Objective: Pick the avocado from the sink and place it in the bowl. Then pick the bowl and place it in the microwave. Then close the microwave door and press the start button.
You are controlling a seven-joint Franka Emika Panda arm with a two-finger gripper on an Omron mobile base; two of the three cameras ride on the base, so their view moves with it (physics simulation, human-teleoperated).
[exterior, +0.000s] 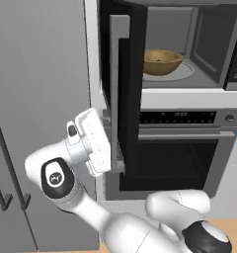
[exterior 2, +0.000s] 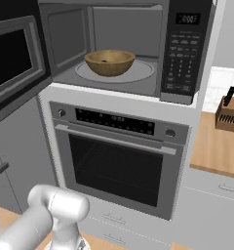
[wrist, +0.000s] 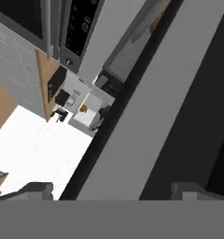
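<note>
The microwave door [exterior: 124, 94] hangs open, sticking out toward us at the left edge of the microwave [exterior 2: 138, 49]. It is a big, hard, flat thing on a hinge. It should swing easily, so it needs a push, not a squeeze. I think the best place to push is the outer face near the free edge, far from the hinge.

The gripper [wrist: 111, 189] is down by the door's bottom corner, at about 7 o'clock from the bowl in the left base view. Its two fingers are spread as wide as they go and hold nothing.

The bowl [exterior 2: 109, 62] sits on the round glass plate inside. A dark spot shows in it, maybe the avocado.

The keypad [exterior 2: 183, 53] is at 3 o'clock from the bowl.
</note>
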